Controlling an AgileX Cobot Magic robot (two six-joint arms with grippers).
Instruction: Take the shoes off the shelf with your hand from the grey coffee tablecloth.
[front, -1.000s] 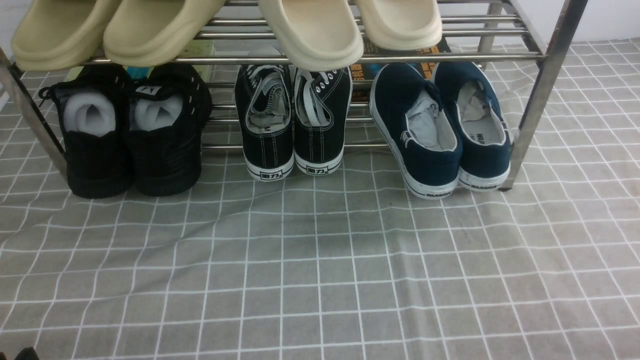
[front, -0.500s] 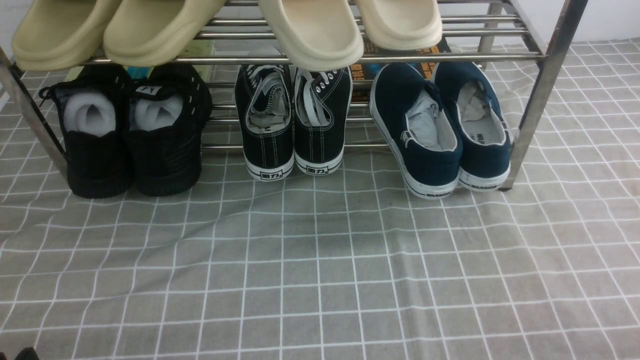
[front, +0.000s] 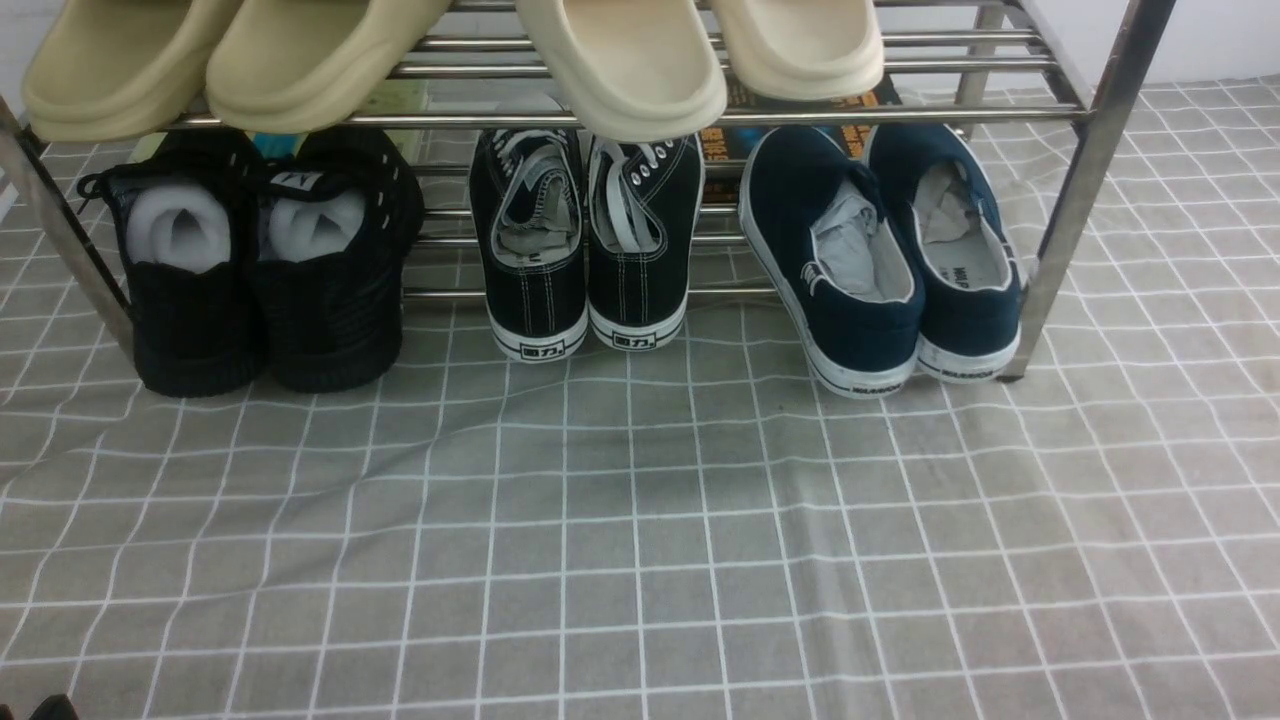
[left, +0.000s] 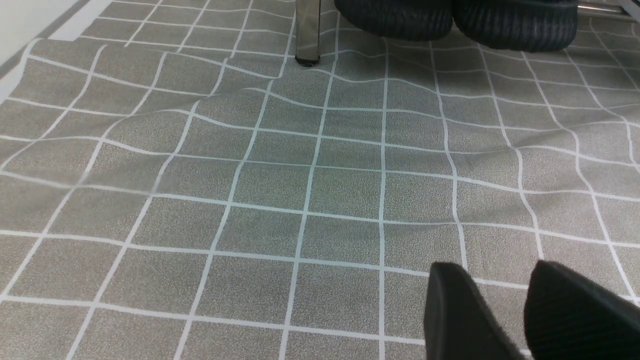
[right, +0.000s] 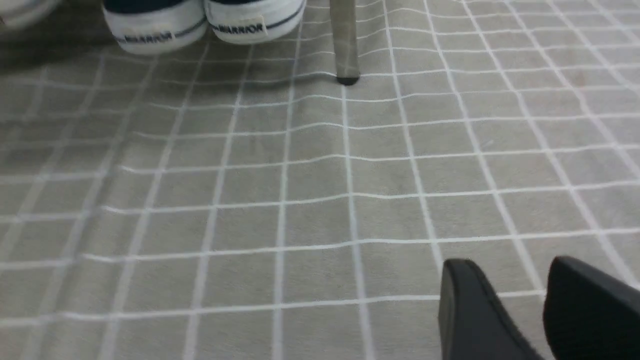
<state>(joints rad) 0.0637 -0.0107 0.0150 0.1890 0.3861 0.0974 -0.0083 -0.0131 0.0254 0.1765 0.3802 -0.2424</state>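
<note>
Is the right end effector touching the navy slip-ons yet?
Apart. The right wrist view shows bare tablecloth between the right end effector and the navy slip-ons.

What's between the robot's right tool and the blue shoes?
Just bare grey tablecloth between the right tool and the blue shoes, in the right wrist view. The shelf leg stands aside.

Wrinkled grey coffee tablecloth (left: 280, 190) fills the view. A leg of the shelf (left: 307, 30) stands on it beside what look like two black sneaker heels (left: 395, 17). The left gripper (left: 492, 272) hangs low, fingers parted.
</note>
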